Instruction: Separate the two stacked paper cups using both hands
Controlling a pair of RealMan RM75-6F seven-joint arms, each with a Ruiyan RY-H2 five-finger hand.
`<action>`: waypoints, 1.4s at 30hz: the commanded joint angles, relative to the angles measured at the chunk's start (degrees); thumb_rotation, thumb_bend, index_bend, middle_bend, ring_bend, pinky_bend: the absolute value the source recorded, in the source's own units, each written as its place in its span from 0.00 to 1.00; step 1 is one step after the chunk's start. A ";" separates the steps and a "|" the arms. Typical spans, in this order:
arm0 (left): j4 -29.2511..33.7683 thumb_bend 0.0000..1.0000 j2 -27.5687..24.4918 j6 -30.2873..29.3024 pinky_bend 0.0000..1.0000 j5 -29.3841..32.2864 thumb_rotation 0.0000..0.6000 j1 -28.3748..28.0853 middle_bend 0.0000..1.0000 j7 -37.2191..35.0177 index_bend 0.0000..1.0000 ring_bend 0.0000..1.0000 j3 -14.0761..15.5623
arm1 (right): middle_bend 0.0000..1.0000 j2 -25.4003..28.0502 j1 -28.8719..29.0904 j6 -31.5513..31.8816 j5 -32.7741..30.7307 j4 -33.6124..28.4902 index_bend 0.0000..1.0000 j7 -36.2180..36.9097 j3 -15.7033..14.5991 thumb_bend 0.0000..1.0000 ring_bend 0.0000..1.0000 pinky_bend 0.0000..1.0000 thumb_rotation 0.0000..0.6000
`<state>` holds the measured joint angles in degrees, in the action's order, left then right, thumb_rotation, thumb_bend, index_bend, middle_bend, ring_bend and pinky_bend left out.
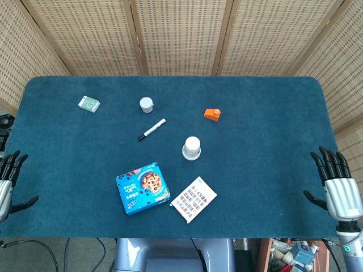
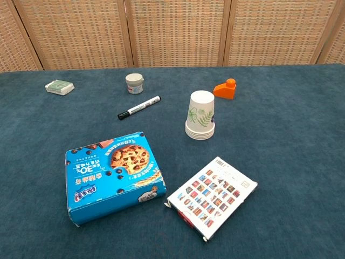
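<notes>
Cups first: the stacked paper cups (image 1: 191, 148) stand near the middle of the tabletop (image 1: 266, 187), upside down, base up and rims on the cloth. In the chest view the stack (image 2: 201, 115) shows a white body with a green leaf print and several rim lines bunched at the bottom, so the nesting is tight. Its long axis is vertical.

From my station the stack lies well apart from both hands, up-table and inward of each. The right hand (image 1: 338, 184) is held above the right edge of the tabletop, fingers spread and holding nothing. The left hand (image 1: 8, 182) is held above the left edge, partly cut off by the frame, fingers likewise apart and empty. By my judgement the right hand is slightly nearer, the stack being just right of centre, but both face a long reach.

Neighbouring items: a marker (image 1: 152, 129) up and left of the cups, an orange block (image 1: 212, 114) up and right, a card box (image 1: 194, 199) nearer me, a blue biscuit box (image 1: 142, 187) beside it. None touches the stack.
</notes>
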<state>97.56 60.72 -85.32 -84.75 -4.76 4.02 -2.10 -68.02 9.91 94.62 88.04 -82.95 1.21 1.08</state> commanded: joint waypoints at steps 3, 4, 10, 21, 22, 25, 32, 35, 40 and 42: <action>-0.02 0.16 -0.02 0.04 0.00 -0.17 1.00 0.04 0.00 -0.01 0.00 0.00 0.12 | 0.00 0.45 -0.29 -0.12 0.54 -0.57 0.00 0.08 0.24 0.00 0.00 0.00 1.00; -0.03 0.16 -0.04 -0.08 0.00 -0.23 1.00 0.10 0.00 -0.03 0.00 0.00 0.11 | 0.00 0.57 -0.24 -0.35 0.86 -0.84 0.00 0.32 0.22 0.00 0.00 0.00 1.00; -1.24 0.16 0.57 -1.57 0.00 -1.30 1.00 0.22 0.00 -0.87 0.00 0.00 -0.37 | 0.00 3.19 5.97 -8.19 4.36 -4.92 0.00 2.02 1.65 0.00 0.00 0.00 1.00; -2.00 0.16 1.52 -0.51 0.00 2.39 1.00 -0.05 0.00 1.57 0.00 0.00 -1.74 | 0.00 6.79 24.12 -34.71 -4.41 -16.14 0.00 -2.08 10.31 0.00 0.00 0.00 1.00; -2.10 0.16 1.63 -0.29 0.00 2.68 1.00 -0.14 0.00 1.91 0.00 0.00 -1.83 | 0.00 6.43 25.73 -37.25 -6.01 -16.70 0.00 -2.13 11.01 0.00 0.00 0.00 1.00; -2.19 0.16 1.94 0.28 0.00 3.49 1.00 -0.35 0.00 2.60 0.00 0.00 -2.02 | 0.00 4.80 30.50 -44.04 -9.81 -16.84 0.00 -4.07 12.45 0.00 0.00 0.00 1.00; -2.49 0.16 2.13 1.12 0.00 5.47 1.00 -0.55 0.00 3.11 0.00 0.00 -2.66 | 0.00 -2.62 39.87 -54.16 -20.17 -11.86 0.00 -10.42 14.22 0.00 0.00 0.00 1.00; -2.70 0.16 2.01 1.51 0.00 6.26 1.00 -0.62 0.00 2.54 0.00 0.00 -2.97 | 0.00 -6.17 43.08 -56.67 -24.94 -7.94 0.00 -12.56 14.38 0.00 0.00 0.00 1.00; -3.16 0.16 1.81 2.05 0.00 7.12 1.00 -0.68 0.00 1.72 0.00 0.00 -3.26 | 0.00 -11.21 46.98 -57.71 -31.62 -2.83 0.00 -16.34 13.63 0.00 0.00 0.00 1.00; -3.35 0.16 1.74 2.40 0.00 7.49 1.00 -0.79 0.00 1.45 0.00 0.00 -3.40 | 0.00 -12.87 48.36 -57.91 -33.91 -1.39 0.00 -17.73 13.17 0.00 0.00 0.00 1.00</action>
<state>94.28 62.50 -83.02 -77.36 -5.50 5.55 -5.45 -78.90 56.49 37.47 56.38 -85.88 -14.71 14.71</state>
